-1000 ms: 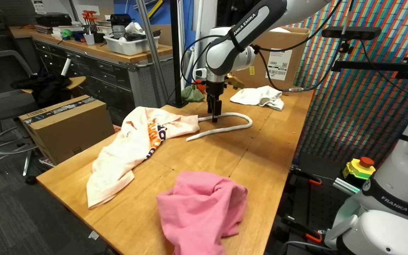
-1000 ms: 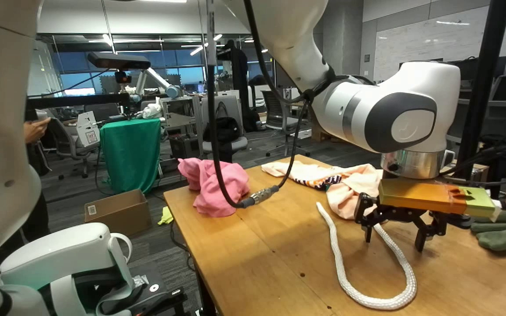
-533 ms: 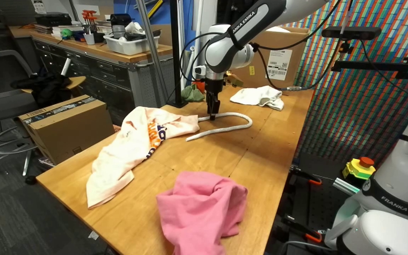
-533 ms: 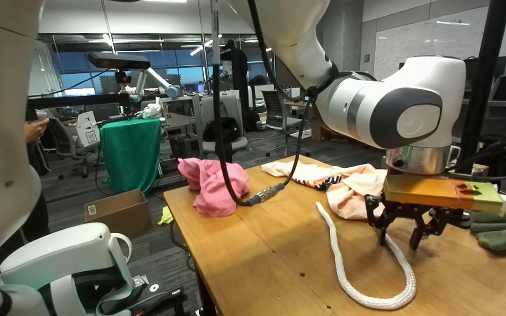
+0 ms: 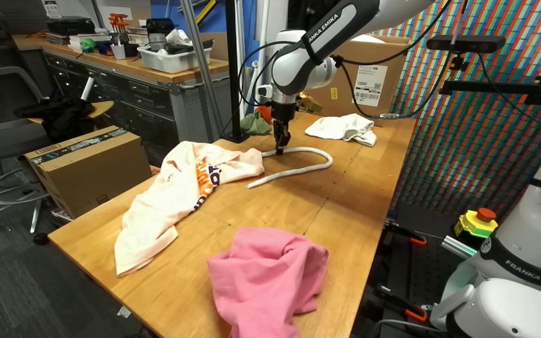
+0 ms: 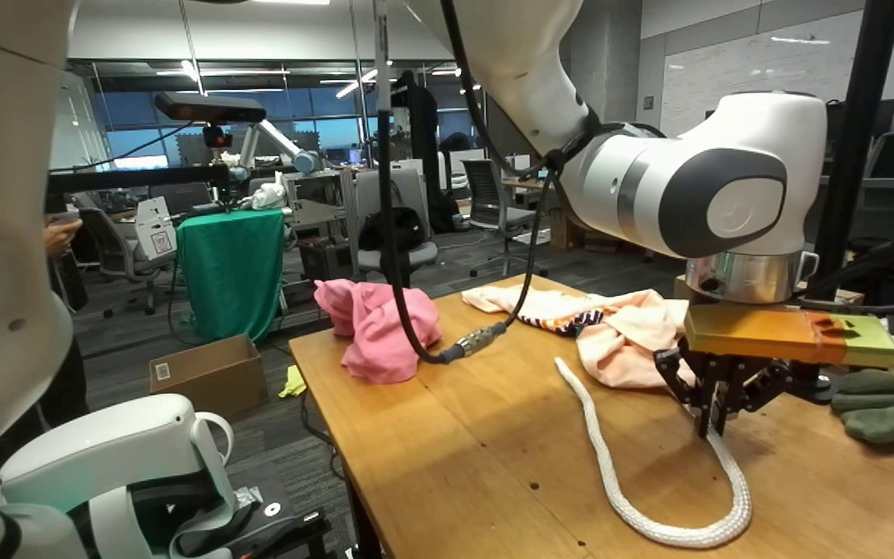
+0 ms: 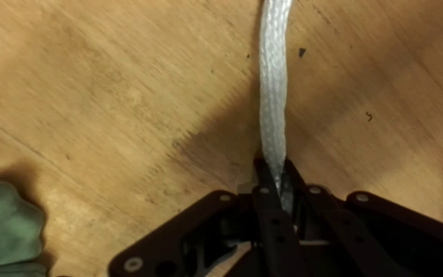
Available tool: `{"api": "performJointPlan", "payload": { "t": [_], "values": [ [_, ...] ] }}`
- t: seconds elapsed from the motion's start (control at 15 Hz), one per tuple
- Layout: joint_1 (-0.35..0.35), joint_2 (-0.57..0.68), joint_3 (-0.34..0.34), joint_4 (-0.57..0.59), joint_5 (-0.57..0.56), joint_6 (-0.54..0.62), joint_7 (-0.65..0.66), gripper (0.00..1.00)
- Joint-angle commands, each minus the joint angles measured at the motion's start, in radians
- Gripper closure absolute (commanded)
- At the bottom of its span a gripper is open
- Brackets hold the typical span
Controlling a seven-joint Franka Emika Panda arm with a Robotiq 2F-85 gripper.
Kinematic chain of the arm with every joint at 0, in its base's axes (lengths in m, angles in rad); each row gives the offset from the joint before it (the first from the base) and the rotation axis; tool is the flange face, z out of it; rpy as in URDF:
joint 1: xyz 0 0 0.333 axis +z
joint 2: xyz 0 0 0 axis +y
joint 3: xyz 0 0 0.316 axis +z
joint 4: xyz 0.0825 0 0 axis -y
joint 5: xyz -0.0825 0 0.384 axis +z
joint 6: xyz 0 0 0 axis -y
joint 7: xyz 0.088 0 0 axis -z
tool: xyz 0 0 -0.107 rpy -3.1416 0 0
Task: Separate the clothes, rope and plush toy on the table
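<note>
White rope (image 6: pixel 672 533) lies in a bend on the wooden table (image 5: pixel 355 188), gripped near the cream shirt (image 5: pixel 181 192) by the pincer (image 6: pixel 710 429), which is closed right down on it, with the pink cloth (image 5: pixel 270 281) at the near end in an exterior view and the white cloth (image 5: pixel 345 126) and red-and-green toy (image 5: pixel 255 124) beyond the pincer.

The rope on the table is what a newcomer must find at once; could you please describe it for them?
Over the light brown wooden table, look for the black gripper. The rope is pinched in its jaws and curves in a U. It is off-white, long and narrow, unlike the broad, lettered cream shirt beside it.
</note>
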Motion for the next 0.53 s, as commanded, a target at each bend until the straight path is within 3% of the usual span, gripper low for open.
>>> {"api": "performJointPlan", "payload": {
  "t": [0.0, 0.47],
  "values": [
    [0.01, 0.017, -0.013, 0.004, -0.019, -0.029, 0.016, 0.91],
    [0.001, 0.015, -0.027, -0.023, -0.006, -0.047, 0.073, 0.91]
  ]
}}
